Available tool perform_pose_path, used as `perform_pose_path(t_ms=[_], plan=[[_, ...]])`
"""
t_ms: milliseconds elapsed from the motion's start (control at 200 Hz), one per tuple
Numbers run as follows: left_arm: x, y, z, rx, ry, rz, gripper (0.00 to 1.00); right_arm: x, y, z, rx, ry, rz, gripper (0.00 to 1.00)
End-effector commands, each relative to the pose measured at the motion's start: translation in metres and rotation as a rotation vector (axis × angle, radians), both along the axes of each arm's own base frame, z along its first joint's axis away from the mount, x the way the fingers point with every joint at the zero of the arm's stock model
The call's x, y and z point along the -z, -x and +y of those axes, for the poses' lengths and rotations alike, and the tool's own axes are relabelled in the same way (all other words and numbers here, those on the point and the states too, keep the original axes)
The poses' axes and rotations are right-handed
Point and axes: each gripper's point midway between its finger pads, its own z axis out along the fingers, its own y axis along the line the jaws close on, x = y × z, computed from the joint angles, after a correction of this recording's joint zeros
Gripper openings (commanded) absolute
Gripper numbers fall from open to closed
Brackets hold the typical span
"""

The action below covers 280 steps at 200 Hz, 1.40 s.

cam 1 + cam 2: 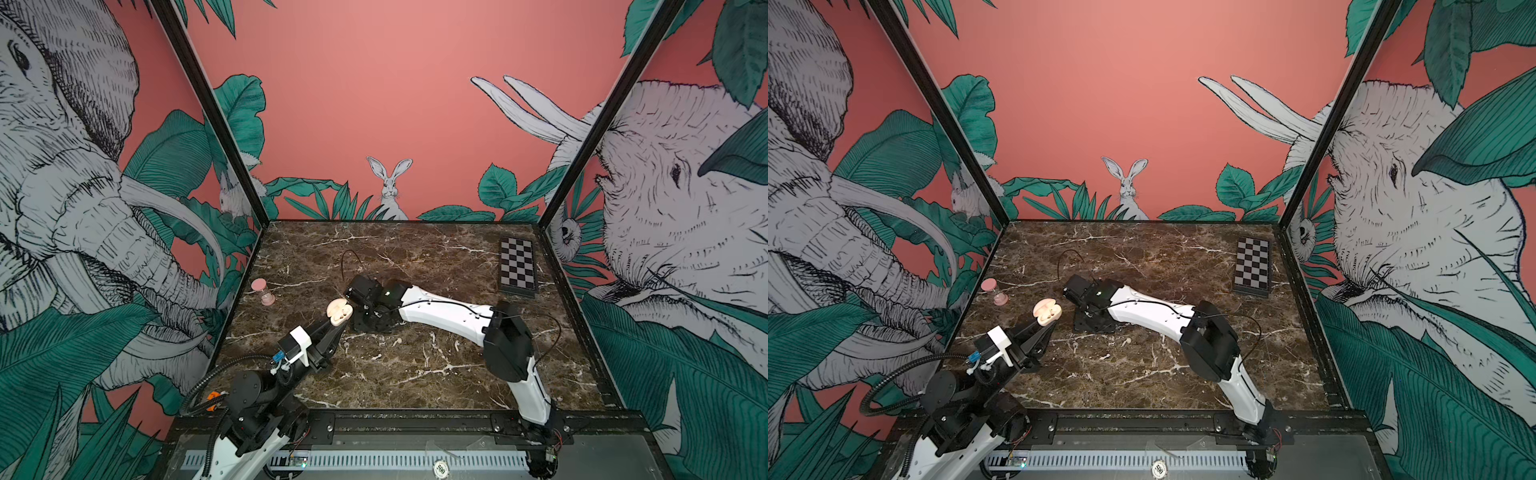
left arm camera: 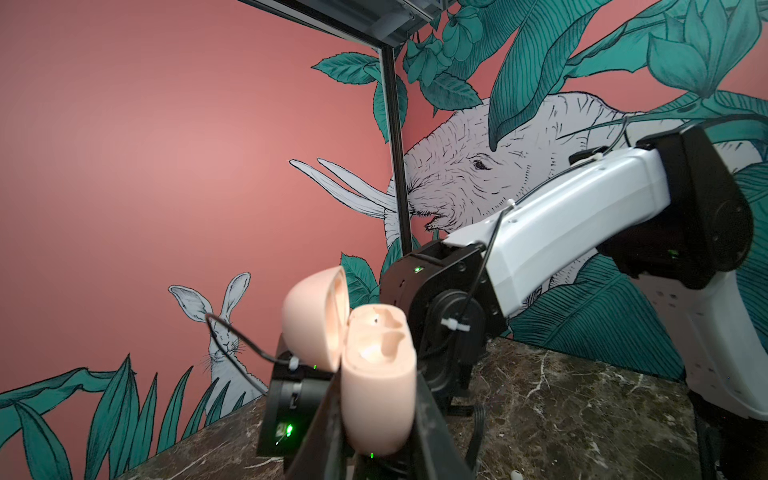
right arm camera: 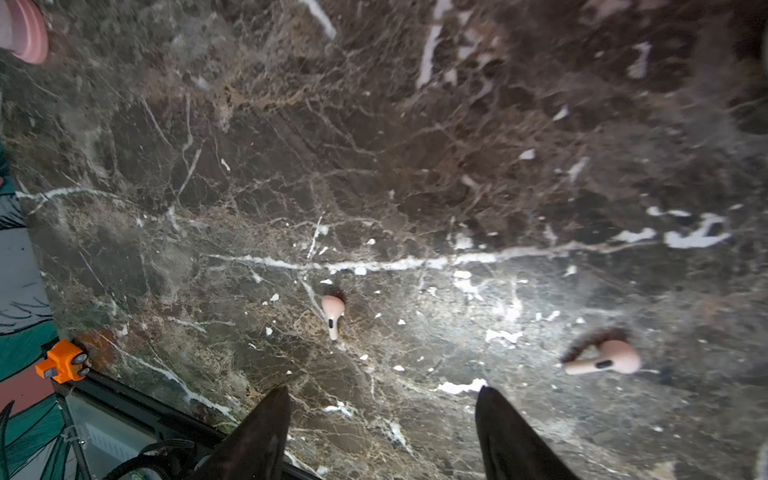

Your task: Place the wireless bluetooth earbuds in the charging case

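The nearer earbud lies on the marble just ahead of my right gripper, whose fingers are spread and empty; its stem points back toward them. The other earbud lies crosswise, off to one side. My left gripper pinches the open charging case, held above the marble.

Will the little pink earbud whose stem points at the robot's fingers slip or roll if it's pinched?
That earbud looks tiny beside the right gripper, so it's probably very light. Its smooth rounded head could squirt out of a pinch. It likely won't roll far, since the stem lies flat on the marble table.
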Motion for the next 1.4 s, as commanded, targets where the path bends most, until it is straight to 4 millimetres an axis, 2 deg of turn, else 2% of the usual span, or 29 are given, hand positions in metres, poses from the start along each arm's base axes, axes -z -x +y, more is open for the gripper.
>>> perform_pose_path(t_ms=[0, 215, 425, 620, 780, 1396], plan=[[-0.009, 0.01, -0.001, 0.033, -0.008, -0.048, 0.0, 0.005, 0.013, 0.011, -0.009, 0.03, 0.026, 0.63], [-0.007, 0.015, -0.006, 0.072, -0.023, -0.048, 0.0, 0.022, 0.017, 0.032, -0.038, 0.048, 0.048, 0.53], [-0.004, 0.018, -0.009, 0.094, -0.041, -0.049, 0.0, 0.043, 0.018, 0.037, -0.054, 0.098, 0.074, 0.48], [-0.003, 0.02, -0.01, 0.104, -0.05, -0.051, 0.0, 0.053, 0.018, 0.039, -0.063, 0.118, 0.074, 0.39], [-0.003, 0.021, -0.01, 0.108, -0.052, -0.052, 0.0, 0.062, 0.019, 0.041, -0.07, 0.126, 0.088, 0.38], [0.0, 0.021, -0.012, 0.115, -0.062, -0.048, 0.0, 0.071, 0.015, 0.045, -0.067, 0.13, 0.085, 0.27]])
